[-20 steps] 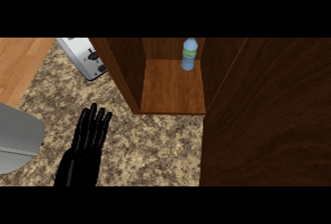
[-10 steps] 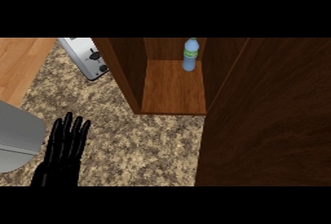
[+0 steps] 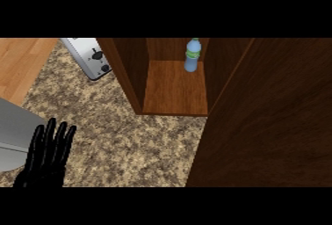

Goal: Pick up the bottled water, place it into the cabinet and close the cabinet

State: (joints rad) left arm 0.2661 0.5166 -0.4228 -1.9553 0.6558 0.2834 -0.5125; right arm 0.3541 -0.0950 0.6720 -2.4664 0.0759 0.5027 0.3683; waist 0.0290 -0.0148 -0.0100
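The bottled water (image 3: 193,54), clear blue with a green label, stands upright at the back right of the wooden cabinet's shelf (image 3: 174,90). The cabinet door (image 3: 266,118) fills the right side of the view and stands partly swung across the opening. My left hand (image 3: 48,151) shows at the lower left over the speckled counter, fingers straight and pointing up, far from the bottle and touching nothing. My right hand does not show.
A silver toaster (image 3: 91,57) stands on the counter left of the cabinet. A grey rounded object stands at the far left, beside my left hand. A wooden surface (image 3: 23,61) occupies the upper left corner.
My left hand has drawn back down and to the left, away from the cabinet. The door has swung a little further across the opening. The bottle has not moved.
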